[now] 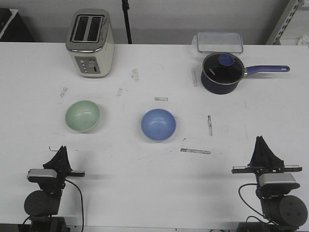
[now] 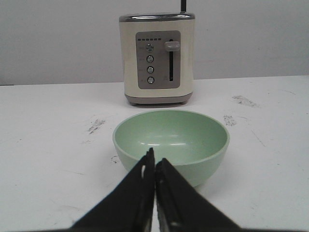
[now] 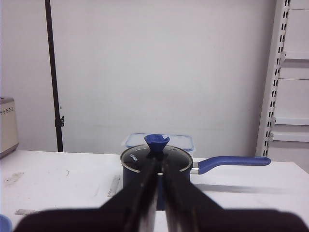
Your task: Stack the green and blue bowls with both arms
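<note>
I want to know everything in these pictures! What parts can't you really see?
- Saucepan contents: the front view shows its lid on, with glare.
- Toaster button labels: too small in the front and left wrist views.
- Blue bowl: the right wrist view's edge cuts off all but a sliver.
- Green bowl near side: partly hidden by the left tool in the left wrist view.

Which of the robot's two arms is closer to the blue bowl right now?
The right, though only slightly. The right end effector sits off to the blue bowl's right near the table's front; the left end effector is farther, in front of the green bowl.
</note>
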{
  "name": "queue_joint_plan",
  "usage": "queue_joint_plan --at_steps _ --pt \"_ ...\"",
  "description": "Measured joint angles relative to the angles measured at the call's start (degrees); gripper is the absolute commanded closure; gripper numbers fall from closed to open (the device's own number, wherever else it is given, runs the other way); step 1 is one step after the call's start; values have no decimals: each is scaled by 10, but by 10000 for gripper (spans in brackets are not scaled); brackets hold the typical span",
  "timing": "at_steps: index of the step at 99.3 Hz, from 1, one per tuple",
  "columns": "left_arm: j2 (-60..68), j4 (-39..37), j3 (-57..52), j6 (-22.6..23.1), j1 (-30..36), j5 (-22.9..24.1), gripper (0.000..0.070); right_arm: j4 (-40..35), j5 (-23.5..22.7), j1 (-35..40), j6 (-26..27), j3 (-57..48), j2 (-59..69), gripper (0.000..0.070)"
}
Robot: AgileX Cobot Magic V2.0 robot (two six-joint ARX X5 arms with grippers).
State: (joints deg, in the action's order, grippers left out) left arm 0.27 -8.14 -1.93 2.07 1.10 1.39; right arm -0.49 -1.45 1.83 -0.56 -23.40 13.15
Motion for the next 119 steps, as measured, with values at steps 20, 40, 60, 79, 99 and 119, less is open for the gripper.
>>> queue_joint_plan --at_steps 20,40,60,79,99,119 --pt "0 0 0 0 0 0 698 0 0 0 0 0 0 690" --pt "0 0 0 0 0 0 699 0 0 0 0 0 0 690" --pt "0 0 0 0 0 0 698 0 0 0 0 0 0 690" --pt "0 0 0 0 0 0 698 0 0 0 0 0 0 690" --pt "0 -18 0 -3 0 0 699 0 0 0 0 0 0 690" --pt "1 -21 -2 -23 0 4 699 0 0 0 0 0 0 690"
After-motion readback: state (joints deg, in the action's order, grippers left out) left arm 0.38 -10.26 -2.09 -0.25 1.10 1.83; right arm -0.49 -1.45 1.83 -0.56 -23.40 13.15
